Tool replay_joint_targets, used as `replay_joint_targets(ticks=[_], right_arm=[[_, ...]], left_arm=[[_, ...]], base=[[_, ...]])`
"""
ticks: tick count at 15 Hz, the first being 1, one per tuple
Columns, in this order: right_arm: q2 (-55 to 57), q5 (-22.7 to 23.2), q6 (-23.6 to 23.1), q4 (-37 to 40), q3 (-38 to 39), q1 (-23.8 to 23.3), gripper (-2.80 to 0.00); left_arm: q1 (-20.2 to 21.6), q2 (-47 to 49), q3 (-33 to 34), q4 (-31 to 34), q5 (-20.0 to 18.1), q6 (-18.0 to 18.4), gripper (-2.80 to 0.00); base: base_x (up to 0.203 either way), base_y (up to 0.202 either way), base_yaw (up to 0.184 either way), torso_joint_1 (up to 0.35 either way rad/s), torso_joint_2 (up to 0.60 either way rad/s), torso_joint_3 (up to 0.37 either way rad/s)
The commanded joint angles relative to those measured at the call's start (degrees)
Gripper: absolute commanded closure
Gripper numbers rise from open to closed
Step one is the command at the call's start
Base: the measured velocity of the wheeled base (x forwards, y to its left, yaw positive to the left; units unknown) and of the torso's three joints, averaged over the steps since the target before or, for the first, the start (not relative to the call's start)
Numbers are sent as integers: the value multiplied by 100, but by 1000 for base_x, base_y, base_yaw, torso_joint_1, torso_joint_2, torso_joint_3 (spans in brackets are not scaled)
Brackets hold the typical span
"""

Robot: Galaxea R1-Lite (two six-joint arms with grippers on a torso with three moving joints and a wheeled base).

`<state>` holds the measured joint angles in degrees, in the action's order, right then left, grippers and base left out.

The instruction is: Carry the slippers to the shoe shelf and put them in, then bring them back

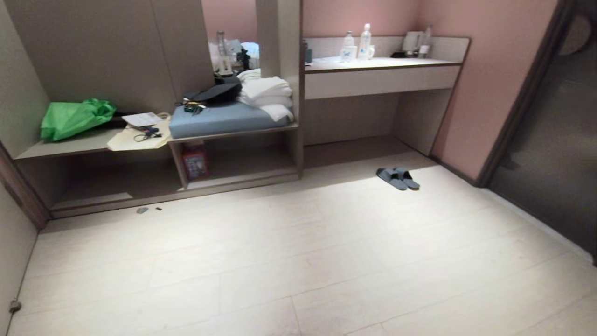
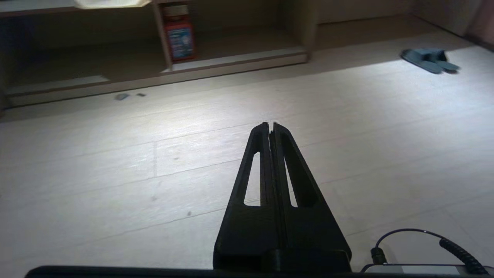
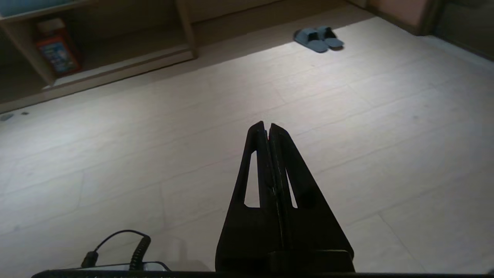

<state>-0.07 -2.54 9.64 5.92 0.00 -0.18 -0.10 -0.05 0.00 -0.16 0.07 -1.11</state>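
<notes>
Both arms parked, neither visible from my head cam. Left gripper (image 2: pixel 270 125) jaws pressed together, holding nothing, aimed out over bare floor (image 1: pixel 298 261). Right gripper (image 3: pixel 266 125) same: jaws pressed together, nothing between them, over the floor. The slippers (image 1: pixel 398 178) lie side by side, touching, on the floor at the edge of the lit patch, just in front of the desk recess below the white drawer front (image 1: pixel 380 81), well apart from both grippers. The shoe shelf (image 1: pixel 242 163) sits to their left, under the blue-grey cushion (image 1: pixel 219 120); a red and blue box (image 1: pixel 195 161) stands upright against its left wall, rest of the cubby bare. Folded white towels (image 1: pixel 268 95) and dark items sit on the cushion. Green bag (image 1: pixel 74 119) on the tabletop further left. Bottles (image 1: pixel 357 44) on the desk top
</notes>
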Motion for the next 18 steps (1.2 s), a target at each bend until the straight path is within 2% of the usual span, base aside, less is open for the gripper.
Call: replay_joint_targets(ticks=[1, 3, 18], right_arm=[[-1, -1, 3, 5, 9, 1, 0], [-1, -1, 3, 5, 9, 1, 0], [-1, -1, -6, 5, 9, 1, 0]], left_arm=[[1, -4, 0, -2, 1, -3, 0], [1, -4, 0, -2, -7, -3, 0], [1, -4, -8, -2, -1, -1, 0]], base=[[4, 10, -150, 2, -2, 2], [-2, 6, -96, 7, 2, 3], [0, 0, 0, 0, 0, 0]])
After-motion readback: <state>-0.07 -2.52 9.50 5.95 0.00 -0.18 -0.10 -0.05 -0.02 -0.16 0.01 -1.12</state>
